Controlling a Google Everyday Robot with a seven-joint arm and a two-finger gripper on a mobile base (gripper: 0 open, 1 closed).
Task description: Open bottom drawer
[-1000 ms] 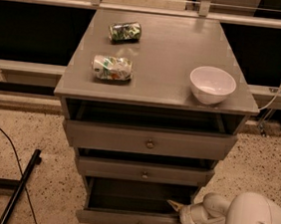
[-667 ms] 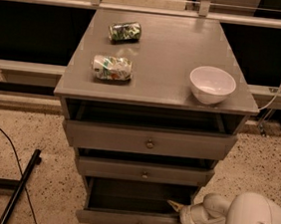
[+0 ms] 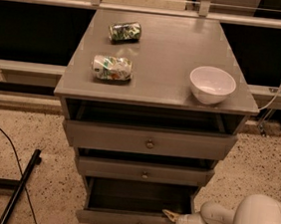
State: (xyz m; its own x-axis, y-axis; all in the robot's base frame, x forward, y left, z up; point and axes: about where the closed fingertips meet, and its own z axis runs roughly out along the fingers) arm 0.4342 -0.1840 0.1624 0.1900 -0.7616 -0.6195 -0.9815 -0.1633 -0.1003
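Wide open, the claw (image 3: 172, 217) sits at the right front corner of the bottom drawer (image 3: 119, 218), lowest of 3 and already pulled well out. The opening step looks nearly done, and what remains is probably a short straight pull or a clean release.

Only change I see: my white gripper (image 3: 170, 216) shifted slightly, at the slim grey wooden bottom drawer (image 3: 119, 219) front's right end.

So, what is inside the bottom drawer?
The bottom drawer stands pulled out, and only its plain dark floor shows. Its rear part is hidden under the middle drawer. The gripper sits at its front right corner.
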